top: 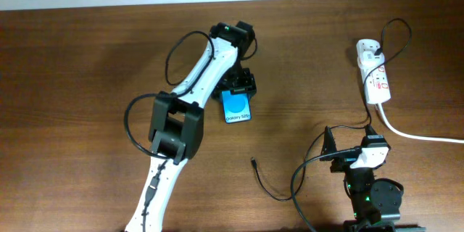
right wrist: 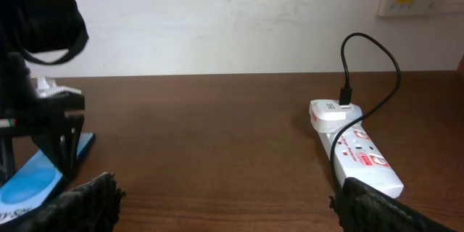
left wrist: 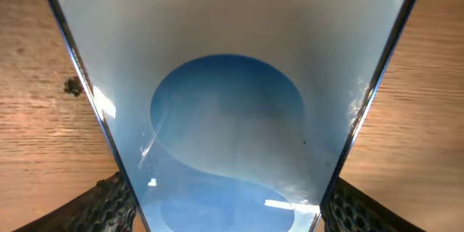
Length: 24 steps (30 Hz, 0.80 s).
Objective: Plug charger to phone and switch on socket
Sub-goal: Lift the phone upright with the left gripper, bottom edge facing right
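Observation:
The phone (top: 237,107), blue screen up with dark text at its near end, lies mid-table. My left gripper (top: 238,87) is over its far end. In the left wrist view the phone (left wrist: 232,101) fills the frame and both fingers of the left gripper (left wrist: 228,196) press its side edges. The charger's black plug tip (top: 253,162) lies free on the table in front of the phone. Its thin cable (top: 270,188) curls towards the right arm. My right gripper (top: 351,143) is open and empty, and its fingers (right wrist: 228,196) are spread wide. The socket (top: 378,80) lies at the far right.
A white adapter (right wrist: 333,112) with a black cable (right wrist: 377,51) sits in the socket's (right wrist: 359,152) far end. The socket's thick white cord (top: 420,136) runs off to the right. The left arm (top: 177,127) crosses the table's left half. The phone (right wrist: 36,181) shows at the left edge of the right wrist view.

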Each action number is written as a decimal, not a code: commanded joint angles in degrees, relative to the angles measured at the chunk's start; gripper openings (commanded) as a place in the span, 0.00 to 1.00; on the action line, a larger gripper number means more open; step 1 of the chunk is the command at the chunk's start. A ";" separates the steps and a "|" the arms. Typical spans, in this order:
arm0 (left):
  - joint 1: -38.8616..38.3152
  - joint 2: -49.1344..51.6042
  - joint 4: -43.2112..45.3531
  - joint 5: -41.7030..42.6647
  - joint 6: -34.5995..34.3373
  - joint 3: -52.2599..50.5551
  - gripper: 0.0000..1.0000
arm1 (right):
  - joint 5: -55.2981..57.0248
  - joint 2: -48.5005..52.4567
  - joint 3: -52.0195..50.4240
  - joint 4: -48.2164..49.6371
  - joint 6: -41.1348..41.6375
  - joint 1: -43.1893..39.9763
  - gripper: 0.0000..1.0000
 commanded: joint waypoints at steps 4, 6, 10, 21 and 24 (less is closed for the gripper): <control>3.52 0.42 -4.37 18.80 12.59 3.58 0.78 | 0.50 -0.33 -0.31 -0.31 -0.39 0.31 0.98; 5.55 0.42 -5.29 25.42 15.21 3.58 0.78 | 0.50 -0.33 -0.31 -0.31 -0.39 0.31 0.98; 11.13 0.42 -7.21 41.48 19.67 3.58 0.78 | 0.50 -0.33 -0.31 -0.31 -0.39 0.31 0.98; 21.44 0.42 -12.09 69.59 20.76 3.56 0.77 | 0.50 -0.33 -0.31 -0.31 -0.39 0.31 0.98; 22.27 0.42 -12.07 75.60 20.76 3.56 0.77 | 0.50 -0.33 -0.31 -0.31 -0.39 0.31 0.98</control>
